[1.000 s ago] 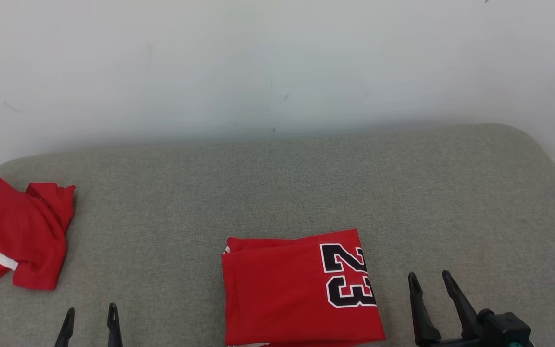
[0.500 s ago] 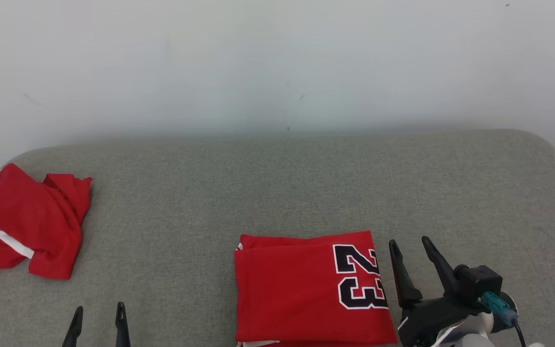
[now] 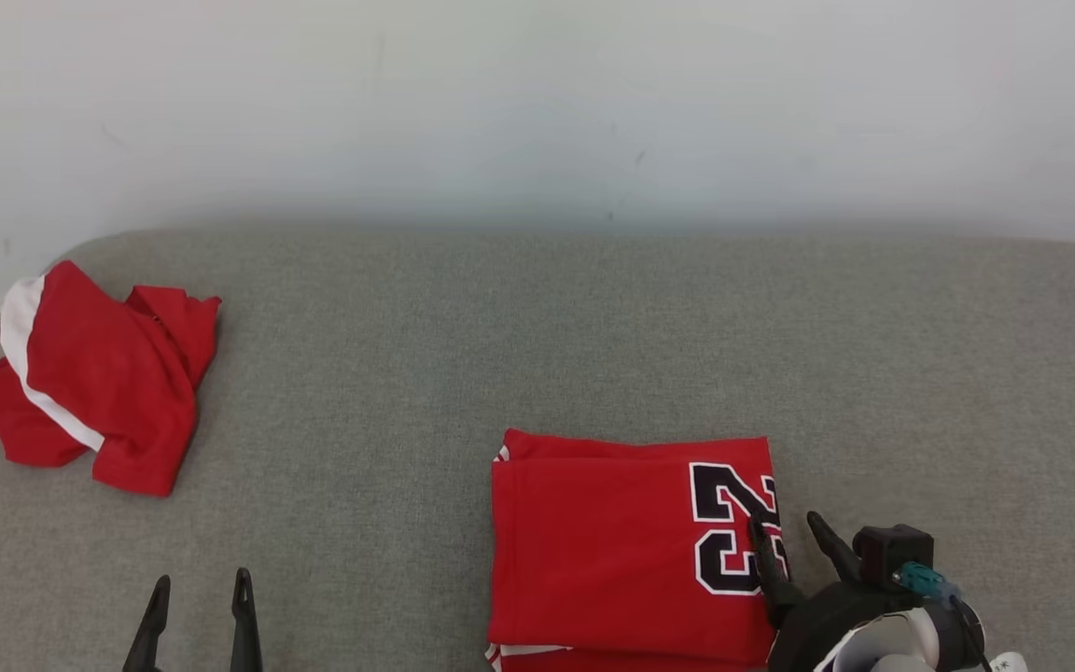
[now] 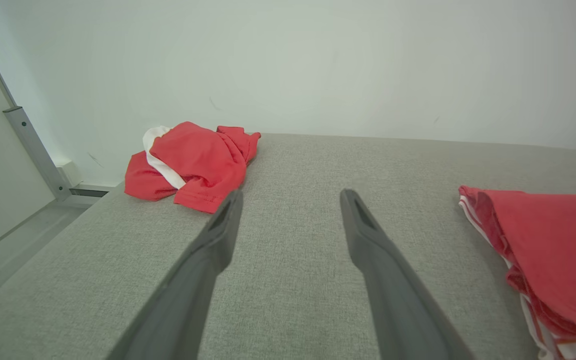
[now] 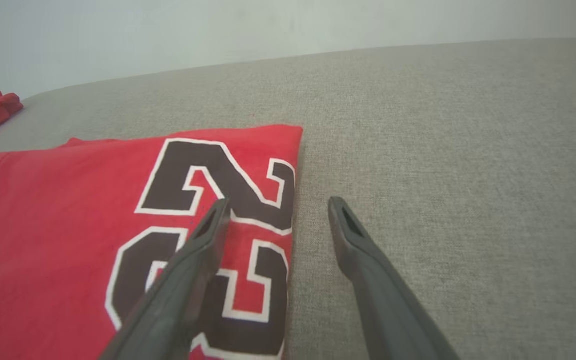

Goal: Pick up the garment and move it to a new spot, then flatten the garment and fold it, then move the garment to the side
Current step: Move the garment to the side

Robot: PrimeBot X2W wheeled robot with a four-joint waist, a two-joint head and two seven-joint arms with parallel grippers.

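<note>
- The numbered garment [image 3: 612,551] lies folded on the bench [image 3: 500,327]: folding looks done.
- Jaws apart, the right gripper [image 3: 783,519] hangs over its right edge; the left gripper [image 3: 202,577] is open, empty.
- Remaining: moving it aside.

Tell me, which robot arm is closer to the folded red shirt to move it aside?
The right one, probably. The right gripper hangs open, straddling the right edge of the folded shirt, one finger over the number. The left gripper is open too, but off over bare grey surface.
</note>
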